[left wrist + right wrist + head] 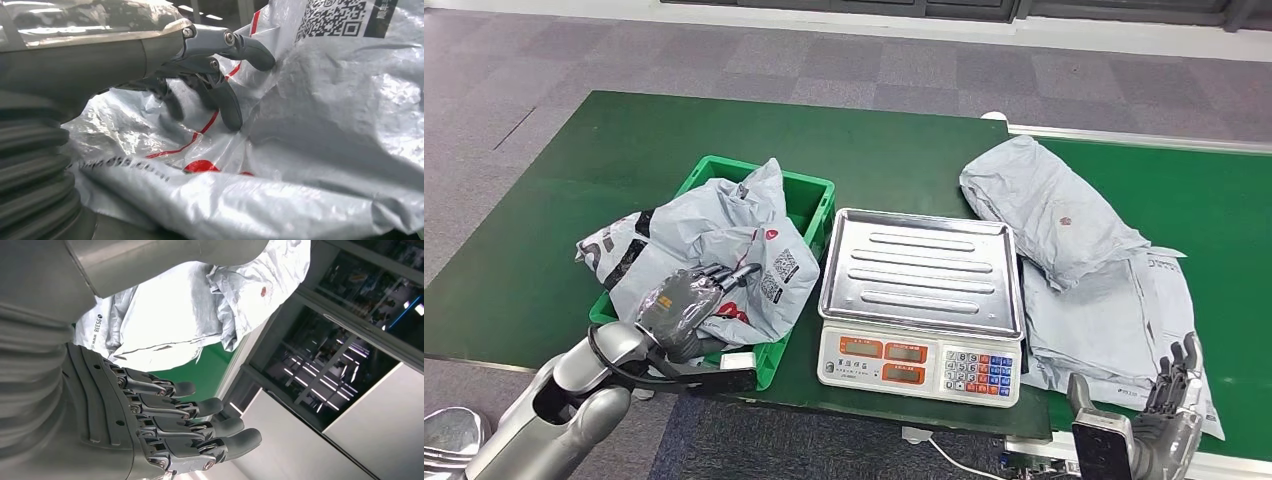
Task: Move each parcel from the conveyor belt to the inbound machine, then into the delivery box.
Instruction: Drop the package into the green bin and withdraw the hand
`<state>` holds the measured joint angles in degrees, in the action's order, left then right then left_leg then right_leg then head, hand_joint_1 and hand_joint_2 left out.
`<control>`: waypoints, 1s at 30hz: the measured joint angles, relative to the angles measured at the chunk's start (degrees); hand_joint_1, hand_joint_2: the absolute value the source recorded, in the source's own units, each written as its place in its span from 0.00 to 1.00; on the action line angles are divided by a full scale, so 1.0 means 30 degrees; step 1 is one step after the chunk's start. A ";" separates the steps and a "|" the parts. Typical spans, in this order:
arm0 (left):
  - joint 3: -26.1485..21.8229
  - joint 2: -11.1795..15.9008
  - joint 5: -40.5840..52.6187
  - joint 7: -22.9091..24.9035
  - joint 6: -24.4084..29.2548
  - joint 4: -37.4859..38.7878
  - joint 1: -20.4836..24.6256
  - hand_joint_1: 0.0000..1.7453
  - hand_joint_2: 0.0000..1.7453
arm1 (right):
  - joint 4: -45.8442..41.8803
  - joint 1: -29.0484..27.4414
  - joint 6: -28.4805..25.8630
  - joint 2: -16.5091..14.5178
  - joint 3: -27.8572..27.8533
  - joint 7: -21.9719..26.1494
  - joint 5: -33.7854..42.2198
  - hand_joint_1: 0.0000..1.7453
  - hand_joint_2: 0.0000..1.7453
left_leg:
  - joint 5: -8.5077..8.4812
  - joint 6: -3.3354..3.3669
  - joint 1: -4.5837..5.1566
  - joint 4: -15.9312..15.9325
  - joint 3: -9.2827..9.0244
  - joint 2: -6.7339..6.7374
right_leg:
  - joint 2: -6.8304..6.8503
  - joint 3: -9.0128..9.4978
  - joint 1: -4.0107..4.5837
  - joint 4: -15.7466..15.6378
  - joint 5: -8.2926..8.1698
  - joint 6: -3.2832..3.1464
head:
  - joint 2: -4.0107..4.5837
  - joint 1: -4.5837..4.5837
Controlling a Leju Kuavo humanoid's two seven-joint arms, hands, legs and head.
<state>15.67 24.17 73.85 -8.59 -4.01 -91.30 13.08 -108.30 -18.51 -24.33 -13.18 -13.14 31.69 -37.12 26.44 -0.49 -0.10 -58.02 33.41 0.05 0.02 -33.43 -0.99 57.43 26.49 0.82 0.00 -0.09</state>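
Green table (624, 160) carries everything, conveyor belt (1214, 190) alongside on the robot's right, also green. Two grey parcels on the belt: a bulky crumpled one (1049, 210) lying over a flat one (1114, 320) with printed text. Silver scale (921, 290), the inbound machine, sits mid-table, steel pan bare. Green delivery box (809, 195) just beside the scale, on the robot's left, stuffed with grey poly mailers. Top mailer (754, 250) shows QR codes, a red logo and red line; shiny, wrinkled film.

Left hand (686, 305) rests on that mailer, fingers (230, 107) curled down onto the plastic, tips touching; cannot tell if it pinches a fold or only presses. Right hand (1169, 400) raised near the flat parcel's near edge, fingers (200, 407) spread straight, holding nothing.

Handling guess: bags light, soft, slippery, will sag and slide. Best hold is a bunched fold or an edge, not the flat face. Bulky parcel looks next for the scale.
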 joint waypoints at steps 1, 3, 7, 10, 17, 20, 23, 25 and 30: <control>0.0018 -0.0040 0.0002 0.0000 0.0002 0.0067 0.0049 0.00 1.00 | 0.0000 -0.0001 0.0000 0.0000 0.0000 0.0000 -0.0004 0.00 1.00 | 0.0000 0.0000 0.0000 0.0000 0.0000 0.0000 | 0.0000 0.0000 0.0000 0.0000 0.0000 0.0000 | 0.0000 0.0000; 0.0047 -0.0100 0.0002 0.0000 0.0002 0.0189 0.0114 0.00 1.00 | 0.0000 -0.0002 0.0000 0.0000 0.0000 0.0000 -0.0009 0.00 1.00 | 0.0001 0.0000 0.0000 0.0000 0.0000 0.0002 | 0.0000 -0.0001 0.0000 0.0000 0.0001 0.0000 | 0.0000 0.0000; 0.0126 -0.0166 0.0007 0.0000 0.0002 0.0375 0.0216 0.00 1.00 | 0.0000 -0.0004 0.0000 0.0000 0.0000 0.0000 -0.0018 0.00 1.00 | 0.0001 0.0000 -0.0001 0.0000 0.0000 0.0005 | 0.0000 0.0000 0.0001 0.0000 0.0002 0.0000 | 0.0000 0.0000; 0.0182 -0.0191 0.0009 0.0004 0.0020 0.0455 0.0262 0.00 1.00 | 0.0000 -0.0007 0.0000 0.0000 0.0000 0.0000 -0.0016 0.00 1.00 | 0.0000 0.0000 -0.0001 0.0000 -0.0001 0.0006 | 0.0000 0.0001 0.0000 0.0000 0.0001 0.0000 | 0.0000 0.0000; 0.0304 -0.0677 0.0494 0.0475 0.1694 0.0528 0.0488 0.00 1.00 | -0.0011 -0.0106 0.0077 -0.0047 0.0000 0.0013 -0.0091 0.00 1.00 | -0.0001 0.0001 0.0001 -0.0002 -0.0002 0.0003 | 0.0005 0.0005 -0.0001 -0.0001 0.0000 0.0000 | 0.0000 0.0000; 0.0326 -0.1012 0.0517 0.0515 0.1778 0.0505 0.0553 0.00 1.00 | -0.0017 -0.0163 0.0104 -0.0108 0.0000 0.0027 -0.0175 0.00 1.00 | 0.0000 0.0001 0.0001 -0.0002 -0.0001 0.0006 | -0.0001 0.0003 -0.0001 -0.0001 0.0000 0.0000 | 0.0000 0.0000; 0.0337 -0.1207 -0.0139 0.0293 0.1772 0.0351 0.0535 0.00 1.00 | -0.0029 -0.0200 0.0202 -0.0182 0.0000 0.0097 -0.0217 0.00 1.00 | 0.0001 0.0001 0.0001 -0.0001 0.0001 0.0005 | 0.0000 0.0004 -0.0001 -0.0001 0.0000 0.0001 | 0.0000 0.0000; 0.0337 -0.1259 -0.1556 -0.0313 0.1767 0.0136 0.0440 0.00 1.00 | -0.0049 -0.0211 0.0246 -0.0239 0.0000 0.0149 -0.0231 0.00 1.00 | 0.0001 0.0001 0.0000 -0.0001 0.0001 0.0006 | 0.0000 0.0003 0.0000 0.0000 0.0000 0.0000 | 0.0000 0.0000; 0.0166 -0.1533 -0.5393 -0.1463 0.2707 -0.1246 0.0239 0.00 1.00 | -0.0142 -0.0243 0.0257 -0.0470 0.0000 0.0119 -0.0372 0.00 1.00 | 0.0001 0.0001 -0.0006 -0.0001 0.0007 0.0005 | 0.0003 0.0002 0.0005 0.0001 0.0001 0.0000 | 0.0000 0.0000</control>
<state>16.16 19.57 57.67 -12.98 4.12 -95.03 13.80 -108.73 -19.24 -23.56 -14.59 -13.14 32.05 -38.24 26.44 -0.49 -0.11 -58.02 33.43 0.07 0.03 -33.43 -0.98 57.43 26.49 0.82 0.00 -0.09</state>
